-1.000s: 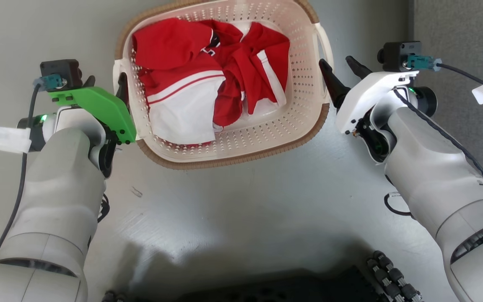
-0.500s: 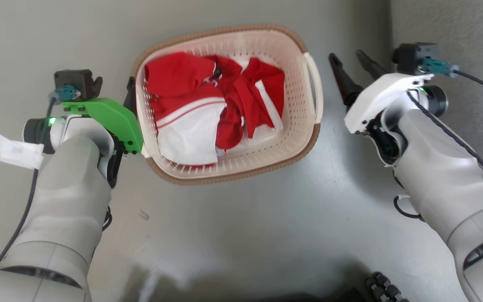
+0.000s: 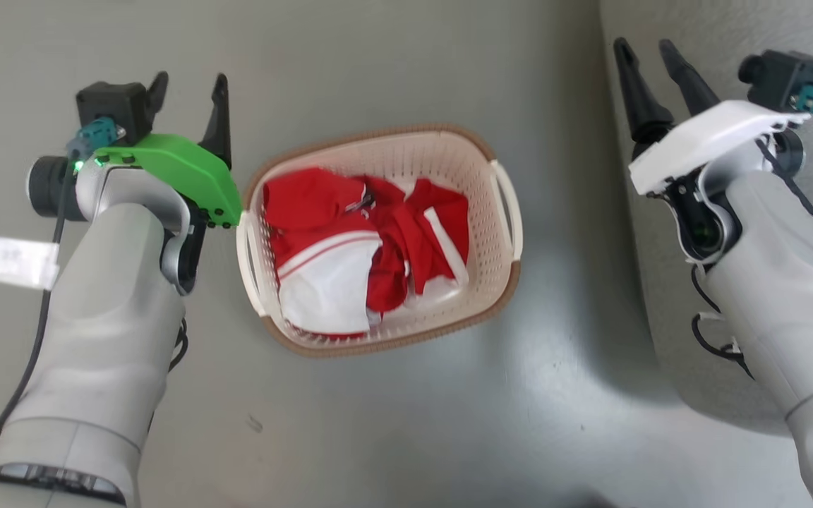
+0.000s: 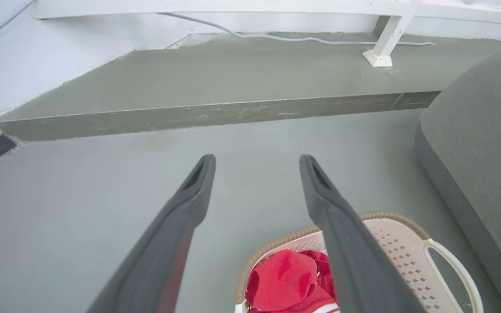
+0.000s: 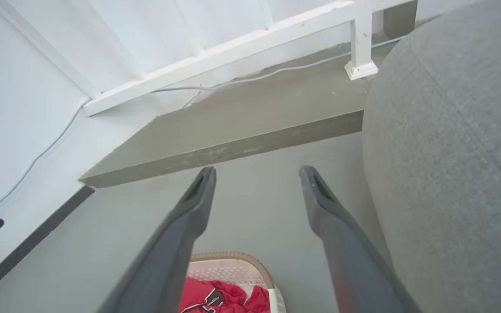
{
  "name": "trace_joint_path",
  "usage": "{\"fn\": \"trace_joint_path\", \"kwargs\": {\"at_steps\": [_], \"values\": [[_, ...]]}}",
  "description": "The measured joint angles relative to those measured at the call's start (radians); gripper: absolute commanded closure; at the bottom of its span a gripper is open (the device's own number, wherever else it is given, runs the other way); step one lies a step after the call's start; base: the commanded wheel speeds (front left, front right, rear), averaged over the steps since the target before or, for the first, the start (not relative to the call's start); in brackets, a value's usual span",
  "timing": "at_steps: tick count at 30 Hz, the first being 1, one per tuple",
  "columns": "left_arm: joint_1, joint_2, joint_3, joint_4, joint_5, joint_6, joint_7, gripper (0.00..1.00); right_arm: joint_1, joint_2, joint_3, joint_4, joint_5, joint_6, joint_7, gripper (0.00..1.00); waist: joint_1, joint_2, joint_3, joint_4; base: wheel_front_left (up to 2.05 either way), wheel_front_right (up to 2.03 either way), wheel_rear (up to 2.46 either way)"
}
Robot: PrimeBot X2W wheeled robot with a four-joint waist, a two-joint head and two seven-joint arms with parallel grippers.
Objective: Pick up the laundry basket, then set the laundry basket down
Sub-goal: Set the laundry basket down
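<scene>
Left gripper: the left gripper point(image 3: 190, 79) point(image 4: 255, 160) is held spread, with nothing caught between its two dark fingers point(image 4: 181, 217).
Left gripper's place: it is seen above the floor, off the basket's left end; its fingertips are pointed past the basket and kept apart from it.
Left cover: a green cover point(image 3: 173, 176) is carried behind the fingers, and in the head view its corner is seen just beside the basket's left rim.
Right gripper: the right gripper point(image 3: 642, 46) point(image 5: 257, 170) is likewise held spread and nothing is pinched.
Right gripper's place: it is set well apart from the basket's right end, at the edge of the cushion.
Right cover: a white cover point(image 3: 710, 137) is carried behind the fingers.
Laundry basket: the laundry basket point(image 3: 406, 152) point(image 4: 389, 243) point(image 5: 228, 269) is set upright on the floor between the two arms, gripped by neither.
Handles: a white loop handle point(image 3: 509, 204) is seen at the right end and another point(image 3: 244, 261) at the left.
Contents: red and white clothes point(image 3: 350, 240) point(image 4: 281, 278) point(image 5: 224, 300) are heaped inside the basket.
Floor: a smooth grey floor point(image 3: 449, 409) is spread around the basket.
Cushion: a grey fabric cushion point(image 3: 703, 28) point(image 4: 485, 143) point(image 5: 450, 152) is found to the robot's right.
Beyond: a raised grey step point(image 4: 233, 78) point(image 5: 250, 117) is seen ahead, with a white post point(image 4: 385, 43) point(image 5: 360, 43) stood on it and a thin cable point(image 4: 298, 38) laid along its far edge.
</scene>
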Motion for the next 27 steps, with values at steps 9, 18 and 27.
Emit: {"fn": "trace_joint_path", "kwargs": {"at_steps": [9,18,27], "values": [[0.131,0.031,0.060,-0.200,0.041,0.055,0.000,0.00,0.122,-0.016,-0.103,-0.161,-0.097,-0.038,0.000,0.00,0.0000,0.0000,-0.137,-0.008,0.00,0.00,0.00],[0.272,0.034,0.086,-0.362,0.071,0.108,-0.001,0.00,0.255,-0.020,-0.159,-0.272,-0.190,-0.072,0.000,0.00,0.0000,0.0000,-0.251,-0.016,0.00,0.00,0.00],[0.450,0.036,0.096,-0.482,0.109,0.139,-0.001,0.00,0.392,-0.015,-0.179,-0.346,-0.256,-0.100,0.000,0.00,0.0000,0.0000,-0.351,-0.017,0.00,0.00,0.00]]}}
